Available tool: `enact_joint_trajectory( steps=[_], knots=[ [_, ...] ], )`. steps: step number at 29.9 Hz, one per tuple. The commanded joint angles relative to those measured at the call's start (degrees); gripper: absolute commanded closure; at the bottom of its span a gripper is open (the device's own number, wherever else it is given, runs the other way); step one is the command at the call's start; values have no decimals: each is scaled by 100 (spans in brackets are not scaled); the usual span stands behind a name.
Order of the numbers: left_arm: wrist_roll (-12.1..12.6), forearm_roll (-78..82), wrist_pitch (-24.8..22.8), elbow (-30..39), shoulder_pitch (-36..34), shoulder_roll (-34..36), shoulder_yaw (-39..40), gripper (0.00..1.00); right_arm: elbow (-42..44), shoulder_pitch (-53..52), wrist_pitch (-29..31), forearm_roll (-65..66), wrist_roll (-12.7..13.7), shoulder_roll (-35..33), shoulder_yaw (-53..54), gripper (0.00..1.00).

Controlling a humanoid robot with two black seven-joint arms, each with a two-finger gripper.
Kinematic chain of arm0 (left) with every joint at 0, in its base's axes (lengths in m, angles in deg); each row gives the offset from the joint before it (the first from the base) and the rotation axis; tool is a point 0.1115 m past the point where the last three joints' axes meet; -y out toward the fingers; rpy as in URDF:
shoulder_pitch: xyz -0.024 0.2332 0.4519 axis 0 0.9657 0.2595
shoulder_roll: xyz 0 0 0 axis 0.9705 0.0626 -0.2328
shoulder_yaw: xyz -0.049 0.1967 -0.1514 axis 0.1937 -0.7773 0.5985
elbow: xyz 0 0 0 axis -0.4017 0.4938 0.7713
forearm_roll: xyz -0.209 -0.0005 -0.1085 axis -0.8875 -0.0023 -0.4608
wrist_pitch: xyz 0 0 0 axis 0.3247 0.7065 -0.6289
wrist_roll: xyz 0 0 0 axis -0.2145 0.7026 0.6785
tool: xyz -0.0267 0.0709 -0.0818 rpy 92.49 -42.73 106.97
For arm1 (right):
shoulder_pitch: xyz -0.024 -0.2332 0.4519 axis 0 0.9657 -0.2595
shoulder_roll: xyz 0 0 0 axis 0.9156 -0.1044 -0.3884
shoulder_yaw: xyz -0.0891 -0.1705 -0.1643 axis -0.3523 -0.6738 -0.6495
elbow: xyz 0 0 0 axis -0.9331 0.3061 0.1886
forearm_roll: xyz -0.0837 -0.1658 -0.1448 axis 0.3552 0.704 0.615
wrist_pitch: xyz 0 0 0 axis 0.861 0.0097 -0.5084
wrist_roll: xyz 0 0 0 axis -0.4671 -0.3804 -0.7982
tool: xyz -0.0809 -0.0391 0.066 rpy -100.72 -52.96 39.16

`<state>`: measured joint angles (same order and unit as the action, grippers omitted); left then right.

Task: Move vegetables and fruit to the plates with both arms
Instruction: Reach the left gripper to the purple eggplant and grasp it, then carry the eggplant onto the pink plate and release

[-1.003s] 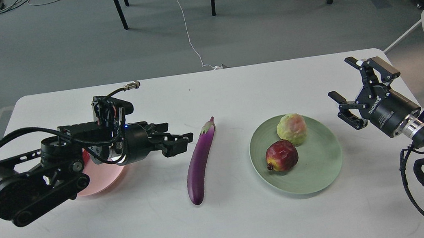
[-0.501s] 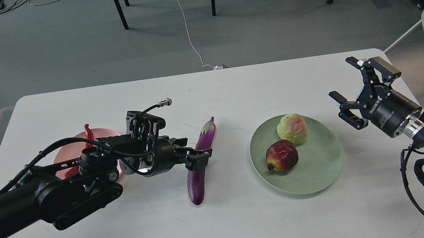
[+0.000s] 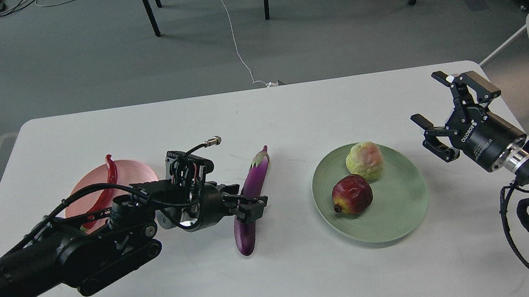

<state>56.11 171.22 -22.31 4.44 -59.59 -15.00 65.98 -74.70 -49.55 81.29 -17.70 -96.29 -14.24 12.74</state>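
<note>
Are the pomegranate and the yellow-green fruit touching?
Touching. The head view shows no green plate between the pomegranate and the yellow-green fruit.

Eggplant (image 3: 249,199) on table – chili (image 3: 105,190) on pink plate (image 3: 142,173)

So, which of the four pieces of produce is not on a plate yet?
The purple eggplant. It lies on the white table, while the red chili is on the pink plate and both fruits sit on the green plate.
</note>
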Motion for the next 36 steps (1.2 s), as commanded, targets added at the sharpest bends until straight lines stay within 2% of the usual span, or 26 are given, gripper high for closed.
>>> enact_joint_trajectory(
  steps=[1,3,7,12,19,24,26,28,31,32,36],
  knots=[
    [80,-9,16,-2,2,8,13,84,0,0,3,0,0,0,0,5],
    [98,-26,25,16,20,61,22,91,9,0,-6,0,0,9,0,5],
    [81,-53,69,121,20,306,84,91,9,-9,-6,9,0,9,-9,5],
    [-34,-88,87,543,-59,1123,311,91,0,-9,3,0,0,9,-18,5],
    [-631,-167,43,657,28,2547,497,90,18,-35,3,9,0,70,-44,5],
    [-877,-360,78,570,300,2988,497,86,18,-53,-6,9,0,70,-71,5],
    [-921,-430,78,561,362,3084,497,80,18,-62,3,9,0,70,-71,5],
    [-913,-448,61,561,389,3155,488,67,18,-62,-6,9,0,70,-71,5],
    [-913,-448,51,543,512,3216,488,23,9,-62,3,9,0,70,-71,5],
    [-913,-448,60,526,512,3225,488,14,9,-71,3,9,0,70,-71,5],
    [-921,-439,69,490,512,3251,523,4,9,-71,-6,9,0,53,-71,5]
  ],
)
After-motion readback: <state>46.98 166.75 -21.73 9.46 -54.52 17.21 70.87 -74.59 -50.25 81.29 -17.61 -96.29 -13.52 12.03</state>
